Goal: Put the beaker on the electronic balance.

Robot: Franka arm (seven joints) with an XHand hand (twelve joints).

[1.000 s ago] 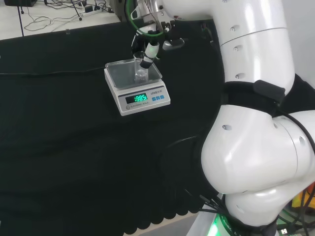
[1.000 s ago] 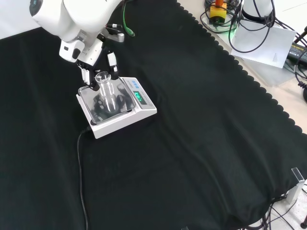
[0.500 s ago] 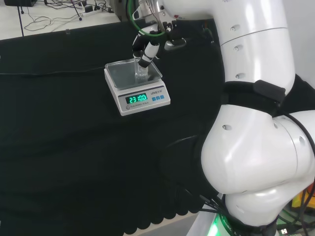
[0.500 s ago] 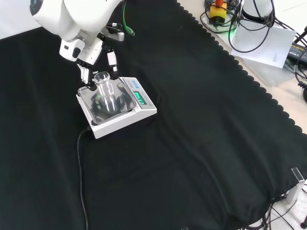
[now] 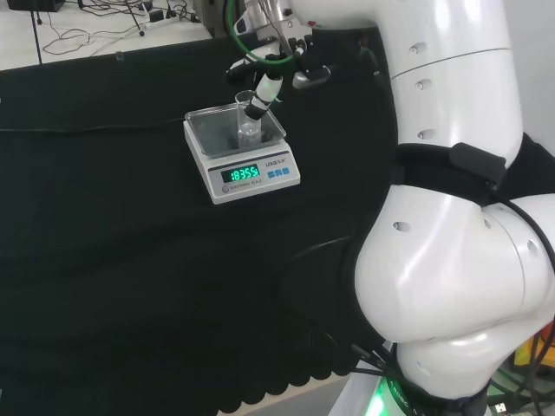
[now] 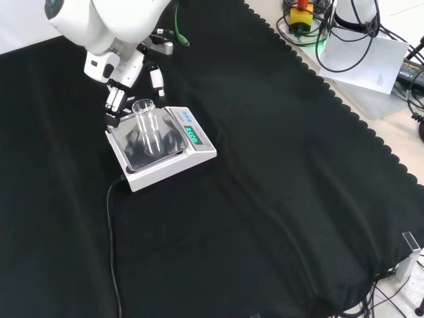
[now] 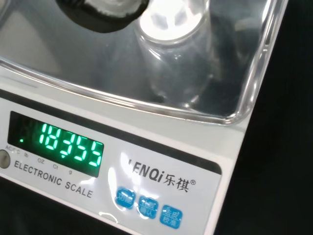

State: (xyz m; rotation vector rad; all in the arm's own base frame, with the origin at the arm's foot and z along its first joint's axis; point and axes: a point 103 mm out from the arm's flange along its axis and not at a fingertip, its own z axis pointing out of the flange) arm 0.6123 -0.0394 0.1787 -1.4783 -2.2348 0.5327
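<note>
A clear glass beaker [image 5: 245, 124] stands upright on the steel pan of the white electronic balance [image 5: 208, 179]. The front view has the beaker [image 6: 147, 126] at the pan's middle, on the balance [image 6: 169, 165]. The black and white hand [image 5: 263, 94] hovers by the beaker's top. Its fingers [image 6: 113, 99] are spread to either side of the rim and look apart from the glass. Close up in the wrist view, the beaker [image 7: 183, 68] rests on the pan with a fingertip [image 7: 168, 13] just beside it, above the balance's front panel [image 7: 195, 161].
The balance's black cable [image 6: 111, 225] runs over the cloth toward the front view's bottom edge. The arm's large white links [image 5: 451, 243] take up the head view's right. Cables and gear [image 6: 344, 33] lie beyond the cloth's scalloped edge.
The fingers have spread away from the beaker. The beaker still stands upright on the pan. The balance's green reading has changed.
</note>
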